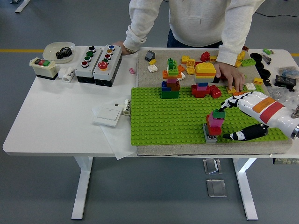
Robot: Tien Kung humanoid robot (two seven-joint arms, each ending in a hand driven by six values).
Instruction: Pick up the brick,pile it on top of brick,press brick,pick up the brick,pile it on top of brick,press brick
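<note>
Green brick (218, 113) is seated on top of the small stack (213, 125) (pink, red, grey base), on the green baseplate (163, 119), just left of the right hand (233, 116). Brick is touched from the right by the upper fingertips (224, 103); thumb is stretched low toward the stack base. Hand is partly spread; a closed grasp on the brick can't be confirmed. Further left, a taller stack (171, 79) is seen at the plate's far edge. Beyond the hand, a person's hand (230, 77) is resting on loose bricks (196, 63). Button boxes (99, 64) sit far left on the worktop (60, 116).
</note>
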